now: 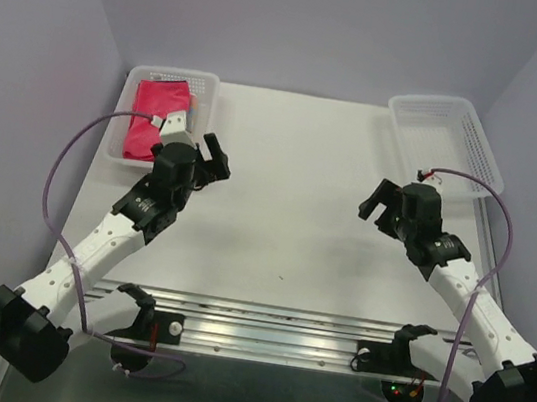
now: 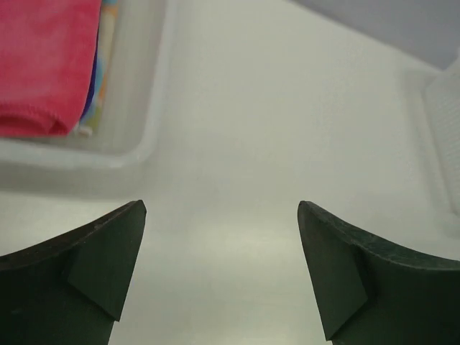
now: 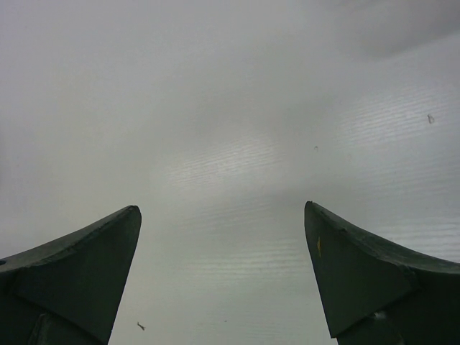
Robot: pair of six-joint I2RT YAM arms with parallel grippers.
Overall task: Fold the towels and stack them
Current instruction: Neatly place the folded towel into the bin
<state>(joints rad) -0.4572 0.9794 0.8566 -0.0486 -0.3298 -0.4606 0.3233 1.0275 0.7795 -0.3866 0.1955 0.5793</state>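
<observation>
A folded hot pink towel (image 1: 152, 119) lies on top of a stack in the white basket (image 1: 210, 84) at the back left. In the left wrist view the pink towel (image 2: 43, 65) covers the stack, with purple and pastel striped edges (image 2: 97, 79) showing beneath it. My left gripper (image 1: 216, 162) is open and empty, just right of that basket above the table. My right gripper (image 1: 377, 203) is open and empty above the table, left of the other basket.
A second white perforated basket (image 1: 446, 142) stands at the back right and looks empty; its edge shows in the left wrist view (image 2: 445, 122). The white table (image 1: 287, 214) lies between the arms. Grey walls enclose the back and sides.
</observation>
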